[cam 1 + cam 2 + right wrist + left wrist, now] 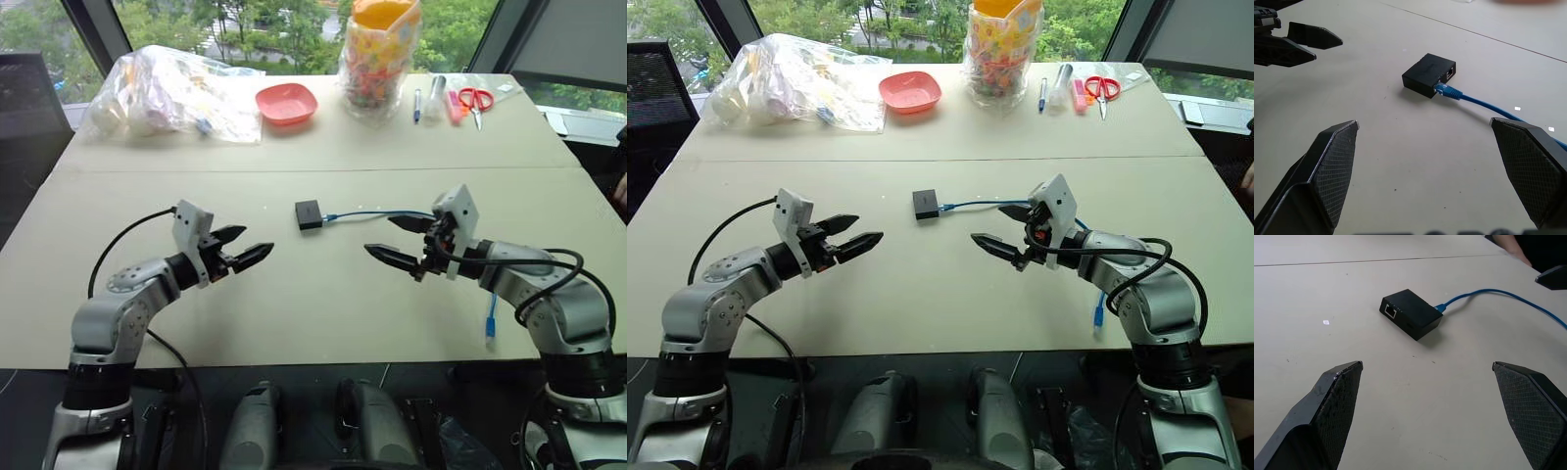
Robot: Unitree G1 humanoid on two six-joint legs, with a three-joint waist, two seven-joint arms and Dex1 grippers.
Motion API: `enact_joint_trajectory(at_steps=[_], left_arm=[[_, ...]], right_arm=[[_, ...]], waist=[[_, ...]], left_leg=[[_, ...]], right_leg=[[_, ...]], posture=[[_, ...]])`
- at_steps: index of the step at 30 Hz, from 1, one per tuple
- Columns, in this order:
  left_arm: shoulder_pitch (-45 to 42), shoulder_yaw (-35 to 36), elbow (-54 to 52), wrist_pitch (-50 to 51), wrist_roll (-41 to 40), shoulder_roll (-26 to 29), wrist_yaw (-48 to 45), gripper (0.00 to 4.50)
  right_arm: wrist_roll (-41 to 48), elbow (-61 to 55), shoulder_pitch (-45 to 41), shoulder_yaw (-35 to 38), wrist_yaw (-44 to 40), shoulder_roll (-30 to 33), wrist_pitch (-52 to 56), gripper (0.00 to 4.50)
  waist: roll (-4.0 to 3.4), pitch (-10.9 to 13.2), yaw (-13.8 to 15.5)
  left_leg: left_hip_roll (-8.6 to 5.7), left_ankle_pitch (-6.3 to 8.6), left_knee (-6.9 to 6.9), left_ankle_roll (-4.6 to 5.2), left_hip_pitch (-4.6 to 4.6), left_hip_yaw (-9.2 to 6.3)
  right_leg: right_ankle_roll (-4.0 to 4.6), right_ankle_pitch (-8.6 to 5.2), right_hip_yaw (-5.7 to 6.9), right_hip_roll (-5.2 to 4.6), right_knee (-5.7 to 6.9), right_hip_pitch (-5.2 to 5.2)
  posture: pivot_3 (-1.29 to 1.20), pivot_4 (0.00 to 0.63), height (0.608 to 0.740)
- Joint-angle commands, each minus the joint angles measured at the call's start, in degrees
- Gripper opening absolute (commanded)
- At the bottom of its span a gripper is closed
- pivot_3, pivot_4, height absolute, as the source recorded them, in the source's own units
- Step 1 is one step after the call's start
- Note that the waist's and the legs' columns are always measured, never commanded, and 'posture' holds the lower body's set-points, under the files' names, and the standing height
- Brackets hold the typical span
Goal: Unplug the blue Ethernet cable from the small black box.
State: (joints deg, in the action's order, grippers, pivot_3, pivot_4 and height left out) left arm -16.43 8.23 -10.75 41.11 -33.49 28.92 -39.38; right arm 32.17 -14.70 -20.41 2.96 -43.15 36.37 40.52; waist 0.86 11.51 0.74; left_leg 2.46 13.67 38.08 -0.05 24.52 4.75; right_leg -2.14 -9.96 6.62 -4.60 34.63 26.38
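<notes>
A bright blue Ethernet cable [377, 214], a matte black box [309, 214], a coral-red bowl [286, 103], a beige table [323, 304].

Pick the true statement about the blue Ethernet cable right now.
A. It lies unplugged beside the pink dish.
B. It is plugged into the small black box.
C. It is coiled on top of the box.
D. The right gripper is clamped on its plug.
B: the blue Ethernet cable has its plug seated in the side of the small black box, and both the left gripper and right gripper stand open, touching neither.
</notes>
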Motion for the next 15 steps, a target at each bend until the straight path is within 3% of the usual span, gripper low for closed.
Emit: enact_joint_trajectory(at_steps=[1,15], left_arm=[[-0.74,0.91,-0.94,-1.27,-0.39,1.03,-0.86,4.44],[-2.61,0.14,1.38,-1.79,0.14,0.72,-0.24,4.44]], right_arm=[[-0.14,-1.22,-0.47,0.59,0.16,-0.57,-1.42,4.50],[-1.35,-1.16,-0.08,0.38,0.67,-1.61,-2.32,4.50]], waist=[[0.00,0.00,0.00],[0.00,0.00,0.00]], left_leg=[[0.00,0.00,0.00,0.00,0.00,0.00],[0.00,0.00,0.00,0.00,0.00,0.01]], right_leg=[[0.00,0.00,0.00,0.00,0.00,0.00],[0.00,0.00,0.00,0.00,0.00,0.00]], posture=[[0.00,0.150,0.740],[0.00,0.150,0.740]])
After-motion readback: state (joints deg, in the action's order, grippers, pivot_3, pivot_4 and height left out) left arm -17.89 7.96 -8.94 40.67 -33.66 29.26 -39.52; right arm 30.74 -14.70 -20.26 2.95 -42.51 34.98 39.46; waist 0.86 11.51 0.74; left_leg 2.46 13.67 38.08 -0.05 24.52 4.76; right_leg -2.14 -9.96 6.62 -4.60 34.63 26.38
